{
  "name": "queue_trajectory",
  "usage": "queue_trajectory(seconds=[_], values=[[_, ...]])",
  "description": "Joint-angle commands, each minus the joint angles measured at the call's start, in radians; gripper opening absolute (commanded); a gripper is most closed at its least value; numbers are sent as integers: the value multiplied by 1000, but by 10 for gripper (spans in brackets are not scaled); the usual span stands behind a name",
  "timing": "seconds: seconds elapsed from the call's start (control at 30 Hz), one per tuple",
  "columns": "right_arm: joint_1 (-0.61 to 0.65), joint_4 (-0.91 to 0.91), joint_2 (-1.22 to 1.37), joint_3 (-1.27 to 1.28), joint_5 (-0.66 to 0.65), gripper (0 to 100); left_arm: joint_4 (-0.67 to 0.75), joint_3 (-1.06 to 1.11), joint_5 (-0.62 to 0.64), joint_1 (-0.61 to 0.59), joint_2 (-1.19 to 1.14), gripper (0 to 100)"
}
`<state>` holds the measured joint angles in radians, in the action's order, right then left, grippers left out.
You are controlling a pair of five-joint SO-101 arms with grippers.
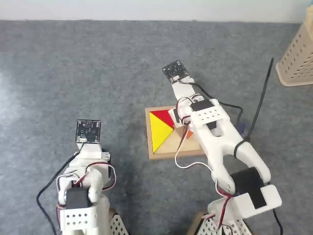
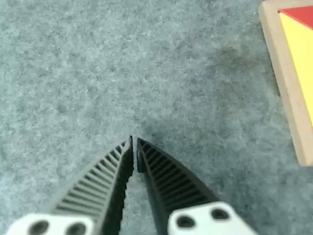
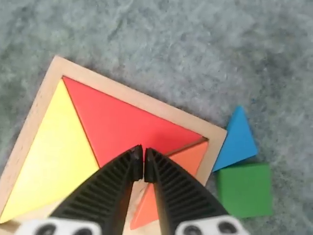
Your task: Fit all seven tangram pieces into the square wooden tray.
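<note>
The square wooden tray lies on the grey carpet with a yellow triangle and a red triangle inside it. My right gripper is shut and holds nothing. It hangs low over the seam between the red triangle and an orange triangle that also lies in the tray. A blue triangle and a green square rest on the carpet just outside one tray corner. My left gripper is shut and empty over bare carpet, apart from the tray's rim.
A beige perforated basket stands at the far right edge. A black cable runs across the carpet beside the right arm. Open carpet stretches to the left of the tray and beyond it.
</note>
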<state>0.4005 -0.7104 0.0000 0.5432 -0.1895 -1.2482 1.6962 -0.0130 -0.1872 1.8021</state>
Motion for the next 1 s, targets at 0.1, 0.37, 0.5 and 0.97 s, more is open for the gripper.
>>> queue_trajectory(seconds=[0.1, 0.37, 0.5, 0.97], values=[[54, -54, -59, 3, -44, 7, -2, -12, 8, 3, 15, 12], [70, 51, -105, 129, -74, 7, -2, -12, 8, 3, 15, 12], [56, 53, -104, 129, -72, 7, -2, -12, 8, 3, 15, 12], [61, 64, -317, 301, -95, 7, -2, -12, 8, 3, 15, 12]])
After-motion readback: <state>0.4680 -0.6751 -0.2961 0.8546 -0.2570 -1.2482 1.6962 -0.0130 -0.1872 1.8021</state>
